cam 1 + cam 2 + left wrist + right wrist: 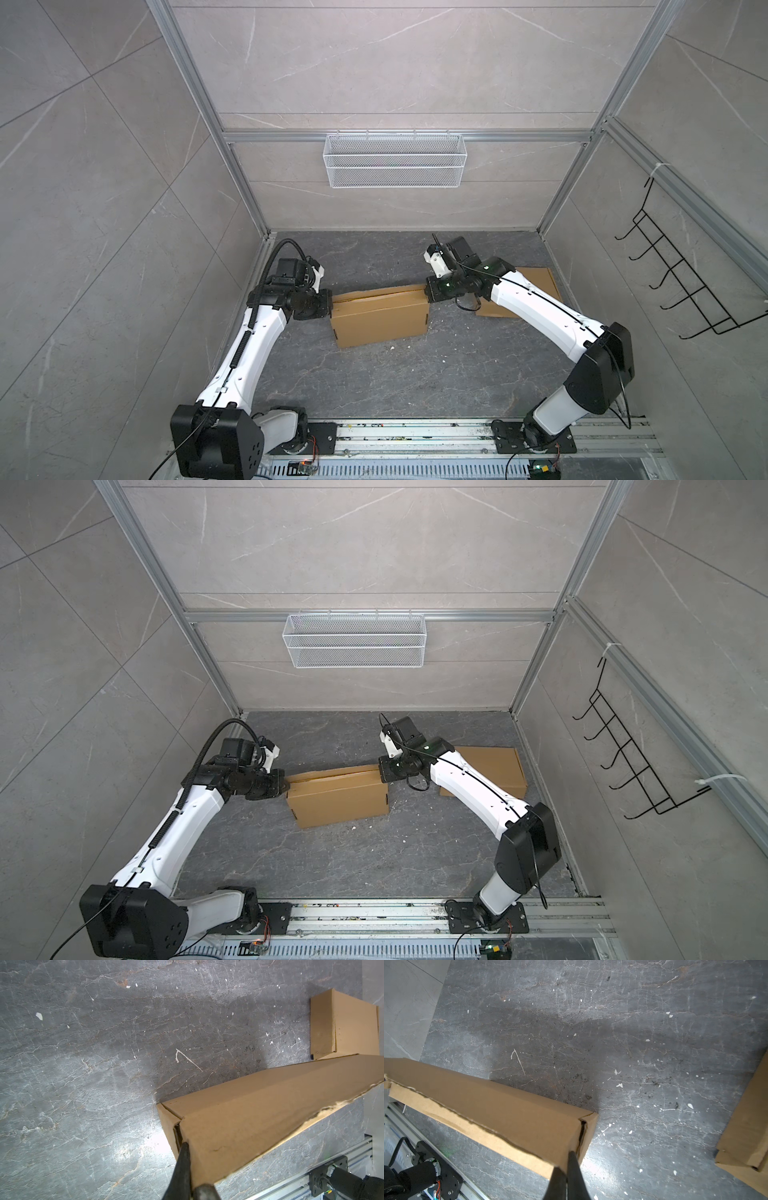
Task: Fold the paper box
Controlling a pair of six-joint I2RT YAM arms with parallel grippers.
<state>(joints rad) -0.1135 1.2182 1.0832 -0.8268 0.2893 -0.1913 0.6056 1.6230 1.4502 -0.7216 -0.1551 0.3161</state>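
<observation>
1. The paper box (380, 320) sits on the dark stone surface (415, 382), midway between the two arms, with its long side running left to right.
2. Its top panels meet along a ragged seam and do not lie flush. The far panel stands slightly proud.
3. The left claw (329, 305) is at the box's left end, pinched tight on the cardboard edge there.
4. The right claw (427, 296) is at the box's far right corner, likewise clamped closed on the end wall.
5. A second cardboard box sits on the far right of the surface, partly under the right arm and apart from the box.
6. A white wire basket (395, 160) hangs on the far wall.
7. A black hook rack (681, 274) hangs on the right wall.
8. White flecks (392, 348) are scattered over the surface near the box.
</observation>
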